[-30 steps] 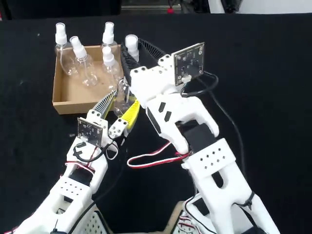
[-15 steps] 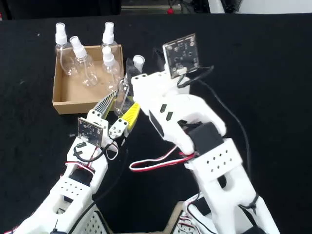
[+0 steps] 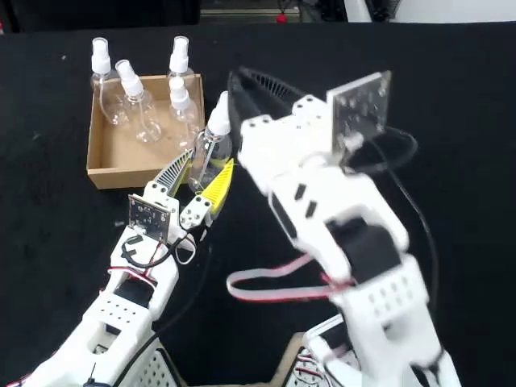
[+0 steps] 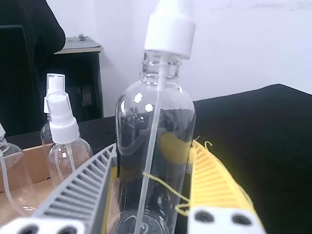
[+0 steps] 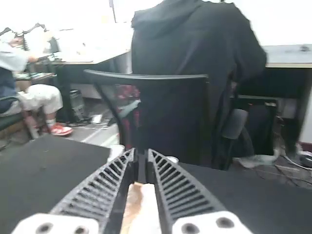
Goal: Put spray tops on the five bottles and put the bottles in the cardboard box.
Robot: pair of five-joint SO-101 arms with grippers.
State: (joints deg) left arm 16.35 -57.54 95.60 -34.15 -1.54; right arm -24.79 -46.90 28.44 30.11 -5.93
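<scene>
fifth bottle (image 3: 208, 155) (image 4: 155, 146) is held upright above the black table (image 3: 451, 121), just outside the cardboard box (image 3: 113, 173) (image 4: 27, 163), next to its right front corner

spray top (image 3: 219, 113) (image 4: 170, 29) is sitting on its neck, with neck thread showing under the cap in the left wrist view and the dip tube running down inside to the base

left gripper (image 3: 208, 163) (image 4: 153, 148) is clamping the bottle body low down: grey finger on one side, yellow finger on the other, both pressing against the clear wall

four other bottles (image 3: 141, 105) are standing inside the box, all wearing spray tops, grouped toward the far side. Two of them (image 4: 63, 146) are showing behind the grey finger in the left wrist view

right gripper (image 3: 242, 85) (image 5: 140, 153) is hanging above the table just beyond the held bottle, close to the spray top but not gripping it. Its black fingers are sitting fully shut and carrying nothing

right arm is stretching up the middle of the table, and left arm is coming in from the near left
</scene>
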